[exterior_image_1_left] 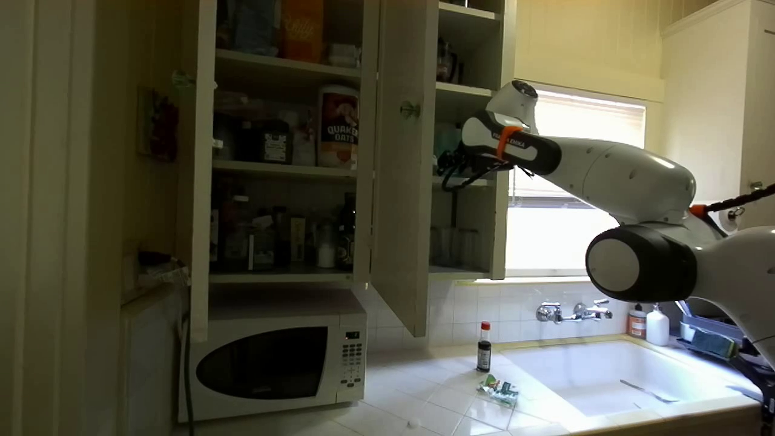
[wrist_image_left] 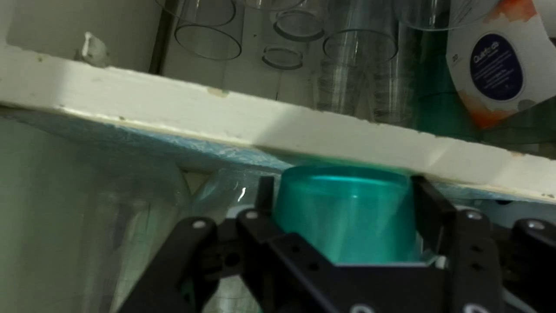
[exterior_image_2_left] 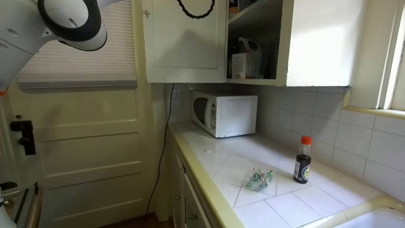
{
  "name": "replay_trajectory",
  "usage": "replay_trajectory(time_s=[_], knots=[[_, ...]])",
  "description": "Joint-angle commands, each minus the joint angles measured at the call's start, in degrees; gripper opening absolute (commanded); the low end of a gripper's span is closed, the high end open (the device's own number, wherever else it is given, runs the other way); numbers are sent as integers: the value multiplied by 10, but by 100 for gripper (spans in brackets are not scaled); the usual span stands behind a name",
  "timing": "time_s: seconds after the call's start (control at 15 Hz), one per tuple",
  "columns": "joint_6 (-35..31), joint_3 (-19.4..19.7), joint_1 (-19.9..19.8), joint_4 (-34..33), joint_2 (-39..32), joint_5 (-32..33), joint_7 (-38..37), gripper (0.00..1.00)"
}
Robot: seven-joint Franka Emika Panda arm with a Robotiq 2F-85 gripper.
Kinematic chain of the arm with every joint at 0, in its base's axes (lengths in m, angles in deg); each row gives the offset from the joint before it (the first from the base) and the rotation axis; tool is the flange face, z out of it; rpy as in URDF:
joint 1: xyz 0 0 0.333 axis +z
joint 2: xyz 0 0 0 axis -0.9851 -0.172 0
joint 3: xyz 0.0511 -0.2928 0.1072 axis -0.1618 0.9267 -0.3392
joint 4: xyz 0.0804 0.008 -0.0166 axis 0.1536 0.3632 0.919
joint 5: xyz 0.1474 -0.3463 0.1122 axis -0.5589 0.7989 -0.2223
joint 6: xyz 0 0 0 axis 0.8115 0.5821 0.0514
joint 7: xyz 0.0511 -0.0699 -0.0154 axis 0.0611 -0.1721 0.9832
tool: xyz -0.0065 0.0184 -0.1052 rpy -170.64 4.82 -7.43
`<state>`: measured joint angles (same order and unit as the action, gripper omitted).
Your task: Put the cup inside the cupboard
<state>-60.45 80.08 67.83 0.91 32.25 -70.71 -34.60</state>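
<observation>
The white cupboard (exterior_image_1_left: 399, 200) has an open panel door and stocked shelves; its door also shows in an exterior view (exterior_image_2_left: 186, 47). My gripper (exterior_image_1_left: 453, 162) is in the right compartment, at about the height of a middle shelf. In the wrist view, which stands upside down, my gripper (wrist_image_left: 343, 188) has a finger on each side of a teal see-through cup (wrist_image_left: 347, 217) and is shut on it. The cup's narrower end is at the white shelf edge (wrist_image_left: 226, 115) with blue liner; whether it touches cannot be told. The cup's rim is hidden by the gripper.
Clear jars (wrist_image_left: 139, 221) stand on the shelf beside the cup. Glasses (wrist_image_left: 208, 43) and a box with a dark oval label (wrist_image_left: 497, 67) are on the level below. The open door stands close to the gripper. A microwave (exterior_image_1_left: 272, 357) and red-capped bottle (exterior_image_2_left: 302, 164) are on the counter.
</observation>
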Motion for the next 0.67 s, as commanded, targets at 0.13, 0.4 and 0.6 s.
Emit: replay_trajectory(time_s=[0.13,0.4,0.6], knots=[[-13,-4,-3,3,-7,3,-33,51],[-8,-3,-4,0,-9,4,-45,100],[-4,3,-2,1,-7,9,-63,100]])
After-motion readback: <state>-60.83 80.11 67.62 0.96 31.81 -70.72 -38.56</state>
